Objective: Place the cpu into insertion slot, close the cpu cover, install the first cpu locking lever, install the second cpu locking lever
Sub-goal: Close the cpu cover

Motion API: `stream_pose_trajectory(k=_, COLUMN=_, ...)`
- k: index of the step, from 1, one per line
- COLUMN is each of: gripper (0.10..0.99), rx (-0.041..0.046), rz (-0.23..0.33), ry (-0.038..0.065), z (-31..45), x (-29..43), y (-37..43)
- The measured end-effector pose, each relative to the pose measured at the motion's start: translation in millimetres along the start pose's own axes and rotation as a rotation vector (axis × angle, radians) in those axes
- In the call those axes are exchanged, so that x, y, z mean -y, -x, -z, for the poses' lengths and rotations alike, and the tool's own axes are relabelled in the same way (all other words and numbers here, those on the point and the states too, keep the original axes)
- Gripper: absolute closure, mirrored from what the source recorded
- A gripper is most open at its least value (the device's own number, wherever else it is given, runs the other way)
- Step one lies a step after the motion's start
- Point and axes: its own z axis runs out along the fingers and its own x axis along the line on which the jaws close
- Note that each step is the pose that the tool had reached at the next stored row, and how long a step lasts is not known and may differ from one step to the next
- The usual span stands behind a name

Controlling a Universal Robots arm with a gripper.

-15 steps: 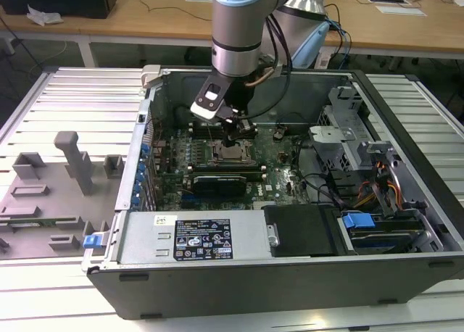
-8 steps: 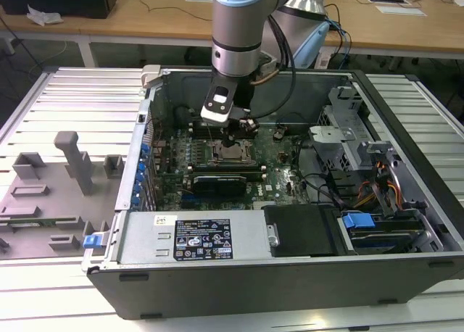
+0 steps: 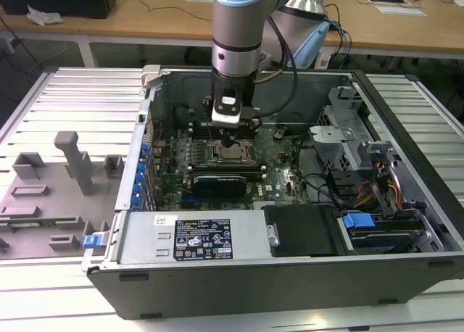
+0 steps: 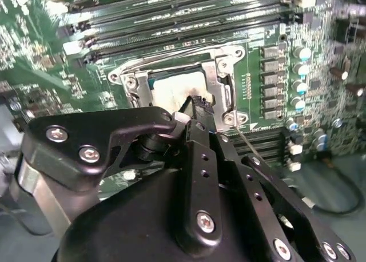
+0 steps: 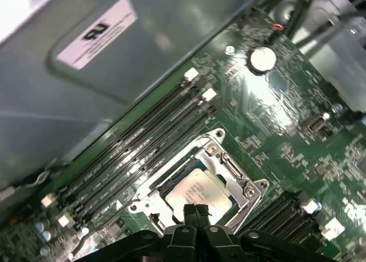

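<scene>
Since the cpu (image 5: 201, 189) is seen seated in the slot (image 3: 225, 155), with the cover (image 5: 233, 171) apparently lowered around it, the step in hand is judged to be the closing of the cover or the first lever; which one cannot be told. The gripper (image 5: 195, 211) is clenched on nothing, its tips set at the cpu's edge. In the exterior view it is placed at 12 o'clock of the slot, with a black card (image 3: 217, 181) at 6 o'clock. Pressure is best applied straight down on the metal frame, never on the chip face, and kept gentle so that nothing is skewed.
</scene>
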Motion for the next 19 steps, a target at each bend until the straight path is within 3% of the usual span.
stream_pose_trajectory(k=1, gripper=0.980, rx=-0.0003, rz=0.018, ry=0.000, z=0.0, x=0.0, y=0.0)
stream_pose_trajectory(k=3, gripper=0.980, rx=-0.0018, rz=0.112, ry=-0.002, z=-0.1, x=0.0, y=0.0)
stream_pose_trajectory(k=7, gripper=0.980, rx=-0.0031, rz=0.197, ry=-0.003, z=-0.2, x=0.0, y=0.0)
stream_pose_trajectory(k=10, gripper=0.980, rx=-0.0056, rz=0.354, ry=-0.005, z=-0.2, x=0.0, y=0.0)
stream_pose_trajectory(k=16, gripper=0.980, rx=-0.0072, rz=0.505, ry=-0.007, z=-0.4, x=0.0, y=0.0)
stream_pose_trajectory(k=17, gripper=0.980, rx=-0.0077, rz=0.559, ry=-0.008, z=-0.4, x=0.0, y=0.0)
stream_pose_trajectory(k=19, gripper=0.980, rx=-0.0083, rz=0.613, ry=-0.009, z=-0.4, x=0.0, y=0.0)
